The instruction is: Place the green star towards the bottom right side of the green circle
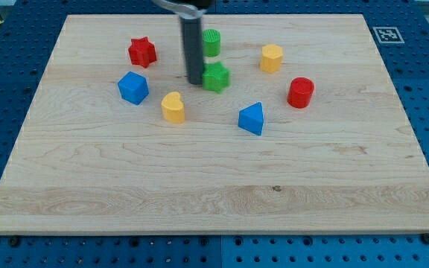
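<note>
The green star (216, 77) lies near the top middle of the wooden board, just below the green circle (211, 42). The star sits almost straight under the circle, a touch to the right. My tip (195, 81) stands at the star's left side, touching or nearly touching it. The rod rises from there and hides part of the circle's left edge.
A red star (142, 52) is at the upper left, a blue cube (133, 88) below it, a yellow heart (173, 107) left of centre. A blue triangle (252, 118), a yellow hexagon (271, 58) and a red cylinder (300, 92) are at the right. The board (214, 208) lies on a blue pegboard.
</note>
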Available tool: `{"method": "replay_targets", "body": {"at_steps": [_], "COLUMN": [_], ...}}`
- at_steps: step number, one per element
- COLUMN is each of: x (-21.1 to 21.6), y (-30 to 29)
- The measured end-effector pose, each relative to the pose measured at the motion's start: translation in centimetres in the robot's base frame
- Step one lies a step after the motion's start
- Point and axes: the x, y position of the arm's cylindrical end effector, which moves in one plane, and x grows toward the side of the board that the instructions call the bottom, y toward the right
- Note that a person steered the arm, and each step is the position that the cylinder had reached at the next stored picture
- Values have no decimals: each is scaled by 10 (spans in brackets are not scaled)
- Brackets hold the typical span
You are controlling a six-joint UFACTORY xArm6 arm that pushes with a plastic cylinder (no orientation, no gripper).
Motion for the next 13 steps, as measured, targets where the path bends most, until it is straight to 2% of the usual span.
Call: {"method": "replay_targets", "body": {"at_steps": [1,3,4,5,6,8,9,10,13], "x": [19,51,34,21,21,21,6,-16,-16], "y": [60,124,170,182,168,102,82,71,38]}}
